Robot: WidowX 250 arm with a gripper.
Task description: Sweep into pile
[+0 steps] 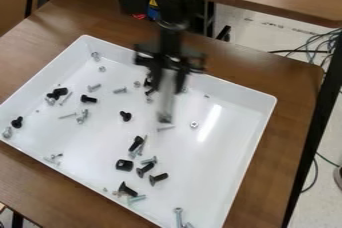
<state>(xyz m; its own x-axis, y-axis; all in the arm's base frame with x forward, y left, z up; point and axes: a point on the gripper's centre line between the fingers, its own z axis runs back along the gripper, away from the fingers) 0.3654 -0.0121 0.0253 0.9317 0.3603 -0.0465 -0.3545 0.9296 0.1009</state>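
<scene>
Plenty of screws [125, 116] and nuts [194, 124] lie strewn across the white tray [214, 172], and the gripper [171, 67] clamps a pale sweeper [166, 101], pointed downward, presumably to herd them together!

Bright light falls on the white tray [240, 122], a slanting streak of glare right of centre; the brown tabletop [294, 82] around it looks dimmer.
</scene>
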